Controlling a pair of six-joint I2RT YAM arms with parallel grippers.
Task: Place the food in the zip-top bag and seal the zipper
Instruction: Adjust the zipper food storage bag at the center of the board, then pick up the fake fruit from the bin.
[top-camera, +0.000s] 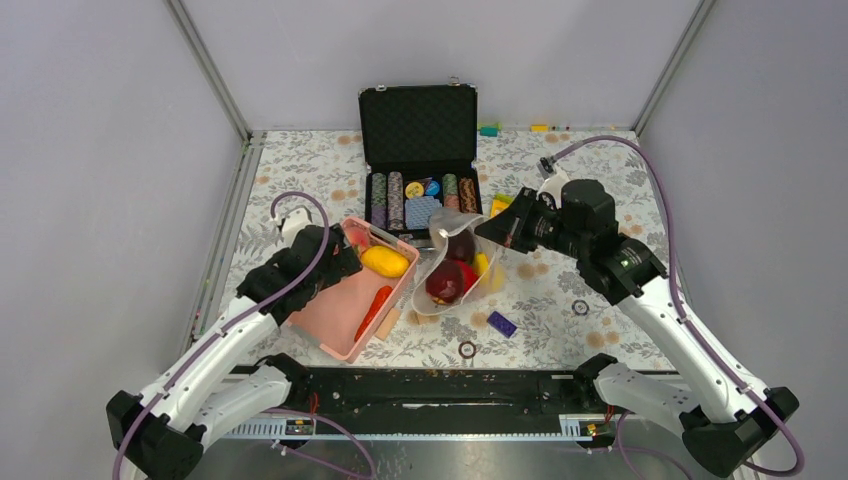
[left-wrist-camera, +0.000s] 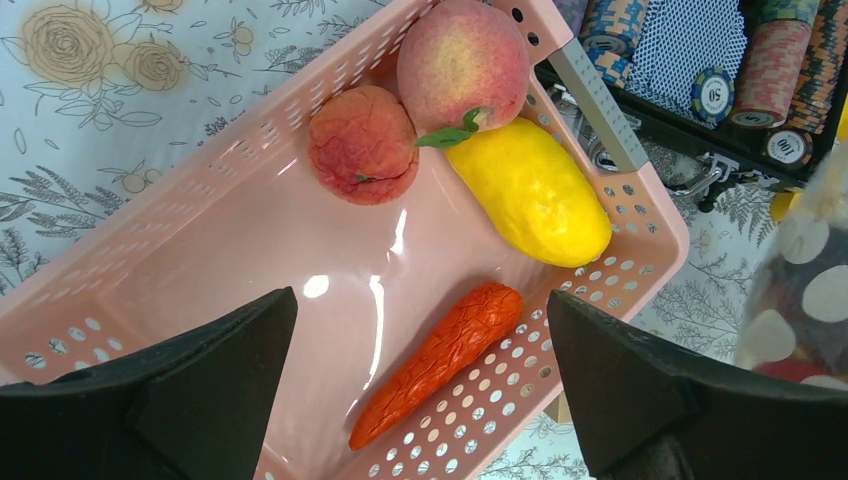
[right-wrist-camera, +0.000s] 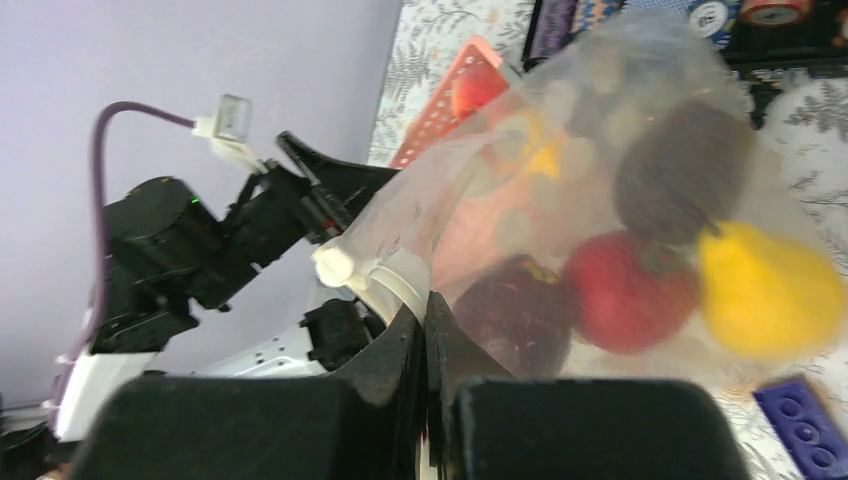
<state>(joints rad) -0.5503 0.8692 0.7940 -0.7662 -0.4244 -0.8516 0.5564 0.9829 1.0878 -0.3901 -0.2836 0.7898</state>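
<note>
The left gripper hung wide open, empty, over the basket; right gripper pinched the bag beside it; chip case behind.

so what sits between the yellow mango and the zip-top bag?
The perforated wall of the pink basket, then a strip of floral tablecloth before the zip-top bag. Clearest in the left wrist view.
</note>
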